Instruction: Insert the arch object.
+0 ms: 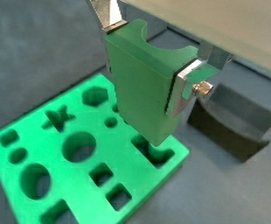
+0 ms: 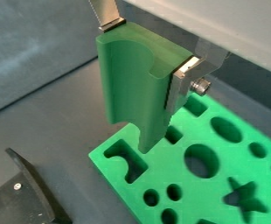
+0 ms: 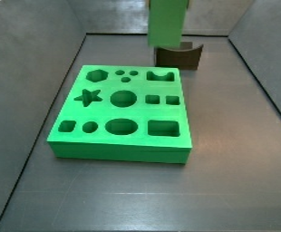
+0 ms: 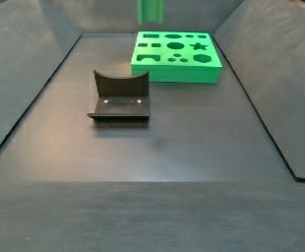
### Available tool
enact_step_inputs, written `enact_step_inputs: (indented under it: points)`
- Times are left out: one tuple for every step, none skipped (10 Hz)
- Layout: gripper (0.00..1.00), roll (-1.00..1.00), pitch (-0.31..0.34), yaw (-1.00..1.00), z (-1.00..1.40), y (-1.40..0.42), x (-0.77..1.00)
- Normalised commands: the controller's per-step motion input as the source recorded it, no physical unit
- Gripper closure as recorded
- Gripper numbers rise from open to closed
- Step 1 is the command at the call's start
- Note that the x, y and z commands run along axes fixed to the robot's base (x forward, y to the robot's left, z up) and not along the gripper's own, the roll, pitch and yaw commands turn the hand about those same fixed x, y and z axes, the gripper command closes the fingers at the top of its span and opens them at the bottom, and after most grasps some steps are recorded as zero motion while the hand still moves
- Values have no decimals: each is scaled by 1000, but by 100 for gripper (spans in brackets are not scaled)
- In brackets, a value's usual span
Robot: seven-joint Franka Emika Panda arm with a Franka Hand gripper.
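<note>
Side view: arch object in gripper.

Plenty of open dark floor in front, nothing in the way there. Further back it got tighter: green board sat flat mid-floor, fixture stood just beside its corner, only a narrow gap between them. Gripper hung over that corner, clamping a tall green bar, leaving the arch-shaped hole open. Walled in on both sides too

End effector: flat silver finger plates, round screw at one.
</note>
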Motion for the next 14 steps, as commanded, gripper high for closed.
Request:
enact_step_inputs:
  points:
    - [100, 76, 0, -94, -740, -43, 251]
    - [100, 0, -13, -60, -657, 6, 71]
    - [100, 0, -76, 0, -471, 69, 0]
    - [100, -53, -59, 0, -323, 143, 0]
    - [100, -44, 0, -23, -246, 249, 0]
    - [100, -43, 7, -83, -131, 214, 0]
    - [100, -64, 10, -83, -129, 137, 40]
    - [100, -106, 14, -103, -140, 69, 77]
    - [100, -136, 0, -29, -34, 0, 114]
    - [100, -119, 0, 0, -100, 0, 46]
    - [100, -37, 0, -86, -297, 74, 0]
    - [100, -39, 0, -223, -289, 94, -57]
    - [100, -94, 0, -214, -223, 83, -63]
    - [100, -161, 0, -186, -194, 49, -9]
